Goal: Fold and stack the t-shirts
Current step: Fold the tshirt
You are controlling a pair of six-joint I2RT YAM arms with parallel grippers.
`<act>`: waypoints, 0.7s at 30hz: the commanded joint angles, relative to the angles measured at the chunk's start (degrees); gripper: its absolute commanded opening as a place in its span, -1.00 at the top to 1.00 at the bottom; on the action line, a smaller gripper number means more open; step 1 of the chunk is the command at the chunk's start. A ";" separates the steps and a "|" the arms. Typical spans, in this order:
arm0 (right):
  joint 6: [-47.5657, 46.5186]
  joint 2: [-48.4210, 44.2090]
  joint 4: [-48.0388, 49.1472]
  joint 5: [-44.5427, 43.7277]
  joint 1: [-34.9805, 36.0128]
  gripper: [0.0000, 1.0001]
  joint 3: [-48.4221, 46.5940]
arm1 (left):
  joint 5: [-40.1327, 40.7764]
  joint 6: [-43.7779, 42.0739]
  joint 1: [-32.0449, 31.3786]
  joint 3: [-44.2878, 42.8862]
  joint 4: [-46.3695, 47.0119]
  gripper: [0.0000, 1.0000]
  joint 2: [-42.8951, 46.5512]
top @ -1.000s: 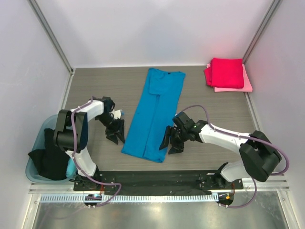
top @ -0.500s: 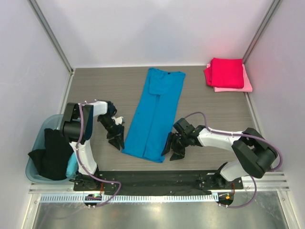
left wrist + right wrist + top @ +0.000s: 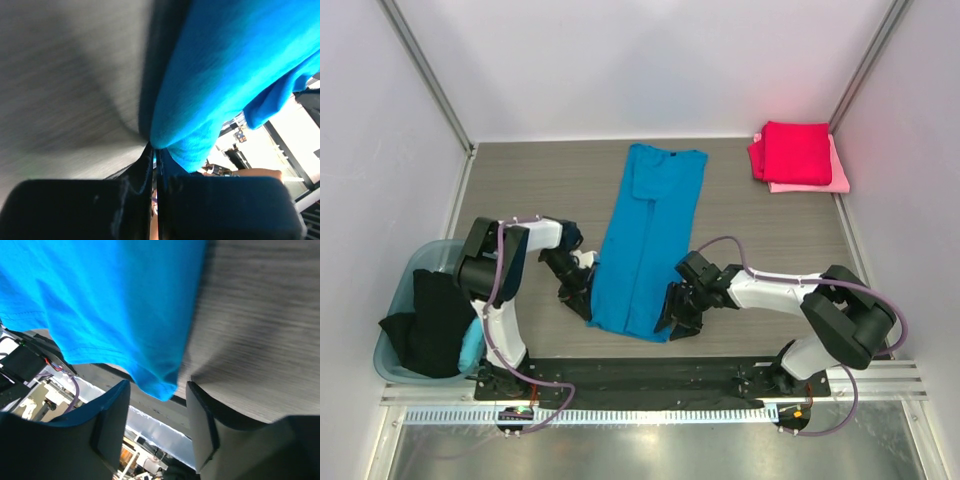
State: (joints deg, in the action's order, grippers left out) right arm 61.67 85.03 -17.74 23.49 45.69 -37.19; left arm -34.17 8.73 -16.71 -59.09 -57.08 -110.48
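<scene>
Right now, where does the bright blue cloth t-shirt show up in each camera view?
Top external: the bright blue cloth t-shirt lies as a long strip at the centre.
Left wrist: the t-shirt fills the upper right.
Right wrist: the t-shirt fills the upper left.
Shared landmark: the grey wood-grain table top.

You're not getting any readable text here: no labels, brands, numbers or signs are showing up legibly in any of the views.
</scene>
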 commanded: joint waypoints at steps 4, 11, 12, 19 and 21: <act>1.26 0.04 0.24 -0.37 0.54 0.08 -0.78 | -1.69 2.95 -0.25 5.03 -0.32 1.00 6.58; 1.08 -0.83 0.16 -0.81 0.63 0.16 -0.08 | -2.04 4.63 -0.34 8.82 1.27 1.00 12.12; 1.08 -1.01 0.16 -0.72 0.54 0.16 0.01 | -2.04 4.71 -0.34 8.73 1.36 1.00 12.39; -0.41 -3.38 0.25 0.07 1.15 0.89 1.07 | -2.13 4.98 -0.34 7.76 1.44 1.00 12.13; -0.93 -4.34 0.07 0.24 1.24 0.96 0.89 | -2.21 4.80 -0.34 7.33 1.10 1.00 12.30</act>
State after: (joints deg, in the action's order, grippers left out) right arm 61.43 84.05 -17.85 23.22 46.33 -36.07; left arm -34.74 13.08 -16.86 -50.70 -55.88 -99.79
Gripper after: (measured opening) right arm 0.043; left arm 0.006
